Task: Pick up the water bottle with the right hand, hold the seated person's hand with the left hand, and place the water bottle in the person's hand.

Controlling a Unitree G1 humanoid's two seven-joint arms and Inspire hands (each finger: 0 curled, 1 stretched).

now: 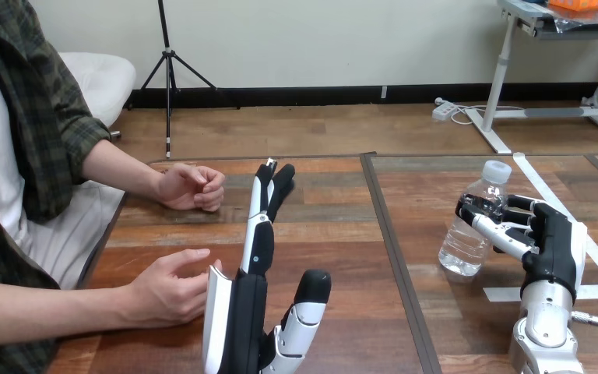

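A clear water bottle with a white cap is held tilted over the right half of the table. My right hand is beside it on the right, its fingers curled round the bottle's upper body. My left hand rises at the bottom centre, open, with straight fingers pointing away and the thumb spread to the right. The person's nearer hand lies on the table just left of it, fingertips touching its white edge. The person's farther hand rests loosely closed on the table near my left fingertips.
A dark seam runs front to back between the two wooden table halves. White tape strips cross the right half by the bottle. The person sits along the table's left edge.
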